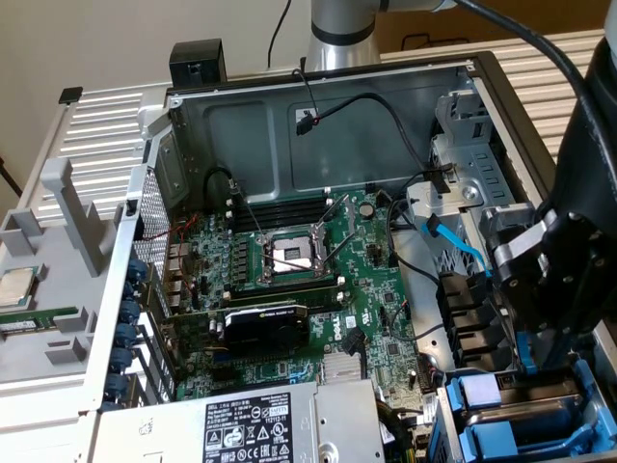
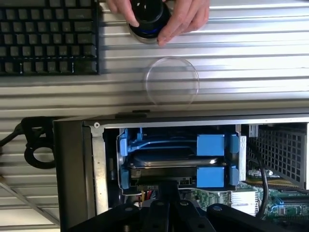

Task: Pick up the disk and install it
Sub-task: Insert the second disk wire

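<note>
I see my gripper [image 2: 166,193] low at the drive bay corner of the open computer case [image 1: 318,106]. The fingers [image 2: 169,191] are clenched, and they press against the rear edge of the disk [image 2: 166,159]. The disk sits just in front of the fingers, standing on edge in its blue carrier [image 2: 211,145] inside the bay. Beyond the case, well away from the fingers, a person's hand [image 2: 186,17] holds a round black object [image 2: 147,17] on the ribbed desk [image 2: 241,58], near a keyboard [image 2: 48,36].
</note>
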